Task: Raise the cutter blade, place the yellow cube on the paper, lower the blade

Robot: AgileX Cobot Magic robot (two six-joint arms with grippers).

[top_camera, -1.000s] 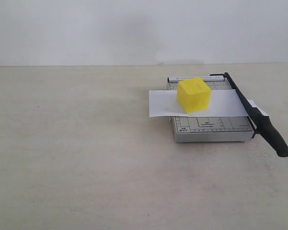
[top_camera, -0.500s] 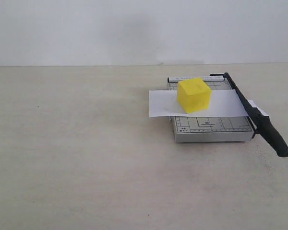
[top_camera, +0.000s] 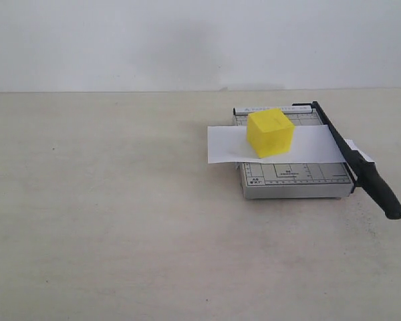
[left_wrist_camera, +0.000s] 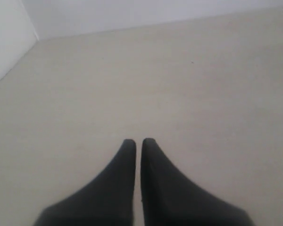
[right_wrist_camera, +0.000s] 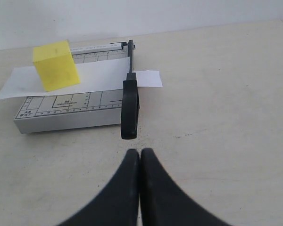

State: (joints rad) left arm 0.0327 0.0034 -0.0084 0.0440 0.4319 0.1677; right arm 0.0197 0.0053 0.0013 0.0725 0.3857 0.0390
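The yellow cube rests on the white paper, which lies across the grey gridded cutter base. The cutter blade lies lowered along the base's right edge, its thick handle sticking out past the front. Neither gripper shows in the exterior view. My right gripper is shut and empty, hovering well back from the handle. My left gripper is shut over bare table, holding nothing.
A small cut-off strip of paper lies beyond the blade on the right. The pale table runs back to a white wall; a wall corner shows in the left wrist view.
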